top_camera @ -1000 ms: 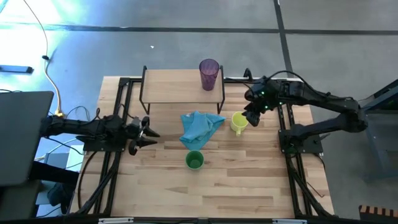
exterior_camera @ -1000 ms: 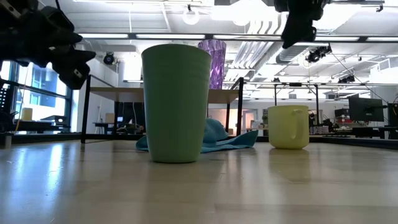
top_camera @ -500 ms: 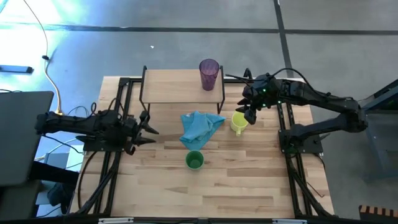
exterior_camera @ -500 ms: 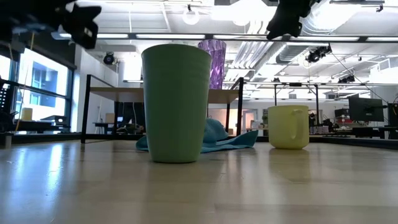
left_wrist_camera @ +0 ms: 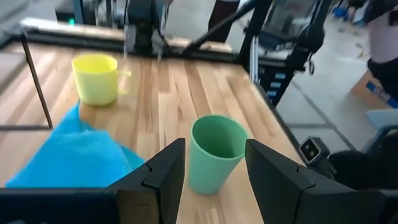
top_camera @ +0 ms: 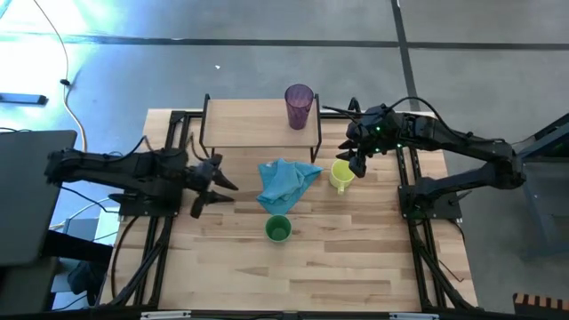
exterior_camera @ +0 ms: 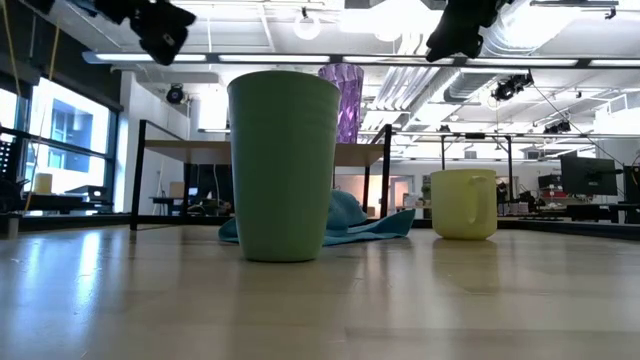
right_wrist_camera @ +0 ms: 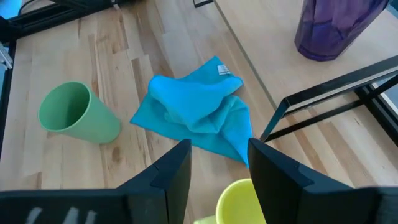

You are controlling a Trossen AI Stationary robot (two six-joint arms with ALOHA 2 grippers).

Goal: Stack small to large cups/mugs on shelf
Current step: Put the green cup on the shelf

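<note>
Overhead, you have the purple tumbler [top_camera: 299,105] already on the shelf [top_camera: 249,123], so it likely serves as the stack's base; the right gripper [top_camera: 356,162] hovers just beside the yellow mug [top_camera: 340,174], fingers apart. Level with the table, the green cup [exterior_camera: 283,165] stands upright. Through the wrists, your left gripper [left_wrist_camera: 213,163] frames that cup with spread fingers, holding nothing.

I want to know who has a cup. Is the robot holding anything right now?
No, nothing is held. The left gripper is open above the table near the green cup, and the right gripper is open over the yellow mug.
</note>
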